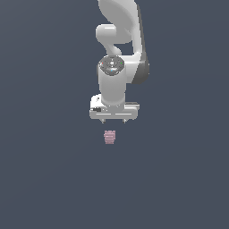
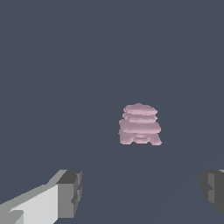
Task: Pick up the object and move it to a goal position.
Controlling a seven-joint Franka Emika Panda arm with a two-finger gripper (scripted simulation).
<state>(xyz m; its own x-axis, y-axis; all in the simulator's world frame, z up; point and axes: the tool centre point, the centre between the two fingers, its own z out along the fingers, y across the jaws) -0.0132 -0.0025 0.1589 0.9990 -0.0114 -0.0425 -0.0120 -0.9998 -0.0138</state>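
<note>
The arm [image 1: 118, 53] is built of smooth, rounded white segments with a glossy plastic look. A dark grey to black band runs down its side on the exterior view's right, ending in a rounded dark patch beside the wrist. On the wrist sits a round dark cap [image 1: 111, 65] flecked with small red, green and pale marks. Below it is a wide, flat white hand block with a small black mark at its end on the exterior view's left. The gripper [image 1: 114, 120] has two short stubby fingers [image 2: 70, 194], white-bodied with blocky grey ridged pads.
</note>
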